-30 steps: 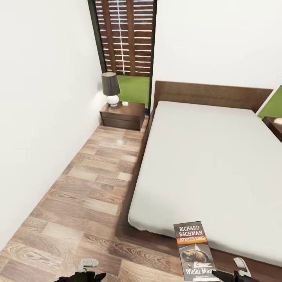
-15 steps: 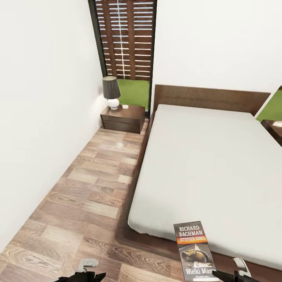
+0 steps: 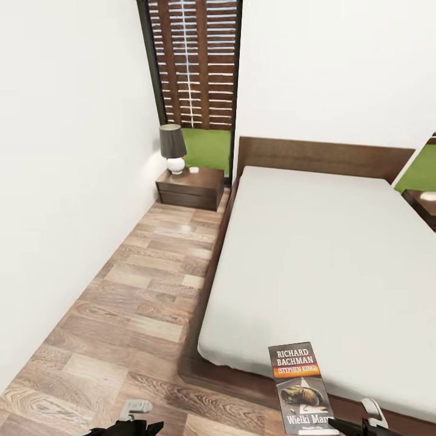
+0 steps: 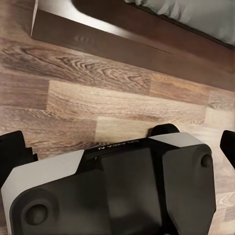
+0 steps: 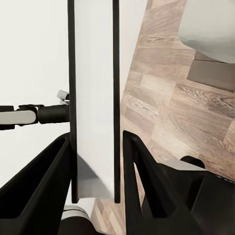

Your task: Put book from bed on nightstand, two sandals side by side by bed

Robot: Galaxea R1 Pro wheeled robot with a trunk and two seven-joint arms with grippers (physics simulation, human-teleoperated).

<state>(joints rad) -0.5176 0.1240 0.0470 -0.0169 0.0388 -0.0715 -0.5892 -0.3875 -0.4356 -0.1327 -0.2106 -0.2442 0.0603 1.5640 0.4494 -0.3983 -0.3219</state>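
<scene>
Nothing in the room has shifted since a second ago; only the head camera has tilted, so the nightstand (image 3: pixel 190 187) and lamp (image 3: pixel 173 148) sit lower in view. The right gripper (image 5: pixel 95 147) holds the book (image 3: pixel 301 387) upright, fingers (image 5: pixel 46 181) clamped on its covers, over the bed (image 3: pixel 315 242) corner. The left gripper (image 3: pixel 134 415), low over the floor (image 3: pixel 133 290), is open.

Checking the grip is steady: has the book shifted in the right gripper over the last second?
No. The book sits at the same spot against the right gripper; only the camera view changed, so the nightstand appears shifted.
</scene>
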